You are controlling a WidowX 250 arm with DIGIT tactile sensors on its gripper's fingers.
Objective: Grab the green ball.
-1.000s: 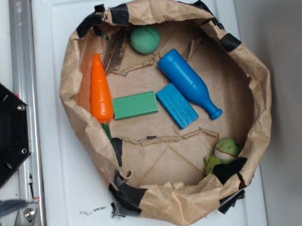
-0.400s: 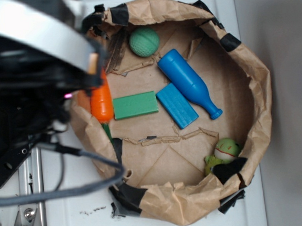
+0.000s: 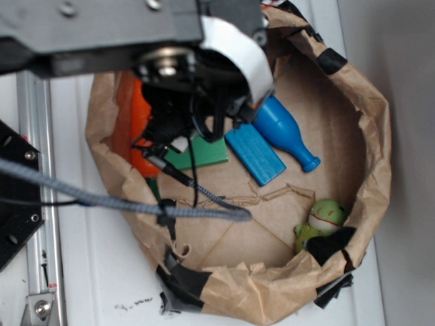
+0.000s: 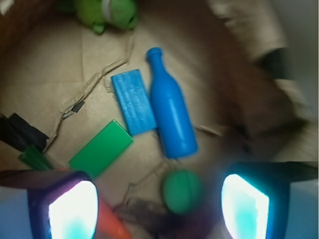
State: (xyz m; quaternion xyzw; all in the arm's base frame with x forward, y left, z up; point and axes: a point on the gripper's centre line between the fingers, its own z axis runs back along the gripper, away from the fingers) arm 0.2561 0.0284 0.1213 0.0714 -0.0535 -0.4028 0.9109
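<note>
Inside paper basin (image 3: 366, 129), green ball (image 4: 182, 191), blue bottle (image 4: 170, 112)

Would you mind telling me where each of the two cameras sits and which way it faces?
Exterior: fixed overhead, looking straight down on the paper-bag nest on the white table; the robot's arm and cable cover the upper left and hide the green ball.
Wrist: mounted on the arm, looking down past the gripper, whose two glowing fingers stand apart at the bottom edge, with the green ball between them and lower.
Shared: blue bottle, blue block, green block, green toy figure.
</note>
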